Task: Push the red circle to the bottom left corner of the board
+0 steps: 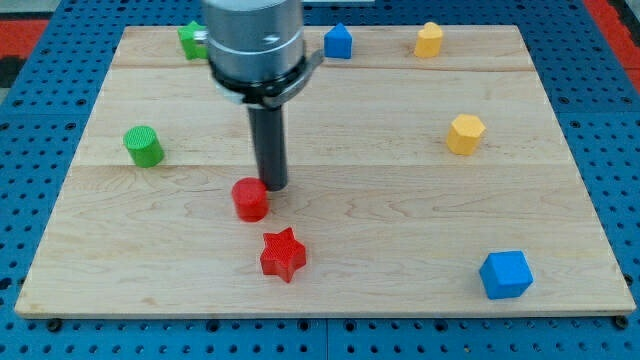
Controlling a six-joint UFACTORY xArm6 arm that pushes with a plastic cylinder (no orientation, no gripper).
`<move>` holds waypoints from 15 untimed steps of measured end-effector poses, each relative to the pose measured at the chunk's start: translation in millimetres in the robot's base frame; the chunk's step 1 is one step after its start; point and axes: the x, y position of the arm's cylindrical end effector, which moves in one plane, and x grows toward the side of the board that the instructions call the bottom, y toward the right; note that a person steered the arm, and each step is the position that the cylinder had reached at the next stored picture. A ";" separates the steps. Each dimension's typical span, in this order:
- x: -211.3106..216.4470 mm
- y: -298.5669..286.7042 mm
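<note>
The red circle (251, 199) is a short red cylinder standing left of the board's middle. My tip (274, 187) is at its upper right edge, touching it or nearly so. The rod rises from there to the arm's grey housing at the view's top. A red star (283, 254) lies just below and right of the red circle. The wooden board's (120, 270) bottom left corner is far to the lower left of the circle.
A green cylinder (144, 146) stands at the left. A green block (192, 40), partly hidden by the arm, a blue block (338, 41) and a yellow block (429, 39) line the top edge. A yellow hexagon (465, 134) sits right, a blue cube (505, 274) bottom right.
</note>
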 end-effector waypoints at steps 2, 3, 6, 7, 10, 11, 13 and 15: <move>41.6 -46.1; 27.0 -48.4; 63.8 -9.4; 77.6 -36.6; 10.9 -141.9; -3.1 -154.0; 18.3 -159.6; 54.1 -164.0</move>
